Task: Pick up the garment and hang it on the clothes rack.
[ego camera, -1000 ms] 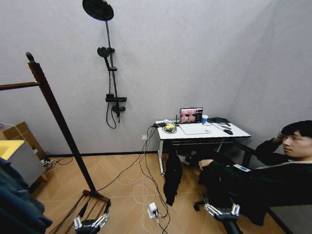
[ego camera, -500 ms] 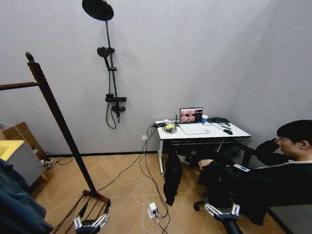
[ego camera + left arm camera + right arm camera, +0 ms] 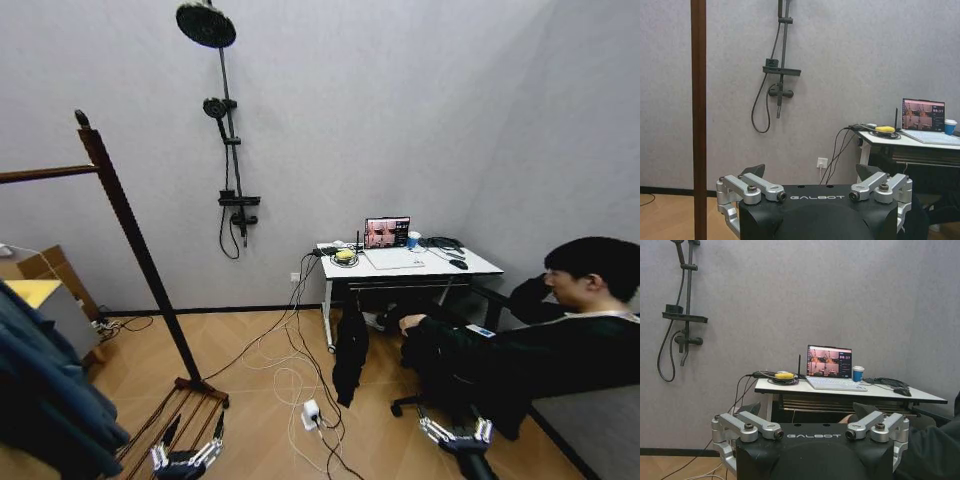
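The garment [image 3: 50, 400], dark teal-blue, hangs in folds at the lower left edge of the head view; its top is cut off by the frame. The clothes rack [image 3: 140, 255] stands just right of it, a slanting reddish-brown post with a ball finial, a top bar running off to the left and a slatted base on the floor. The same post [image 3: 698, 120] crosses the left wrist view. My left gripper [image 3: 186, 458] [image 3: 812, 172] is low in front of the rack base, open and empty. My right gripper [image 3: 456, 432] [image 3: 807, 410] is low at the right, open and empty.
A white desk [image 3: 470, 268] with a laptop [image 3: 387, 232] stands at the back wall, with a black garment [image 3: 350, 355] hanging at its front. Cables and a power strip [image 3: 312, 413] lie on the wooden floor. A person sits at the right. A shower fixture [image 3: 232, 130] is on the wall.
The whole head view has shifted, so the camera moved: more of the garment and the rack's base now shows at the left. Both grippers keep their places at the bottom edge.
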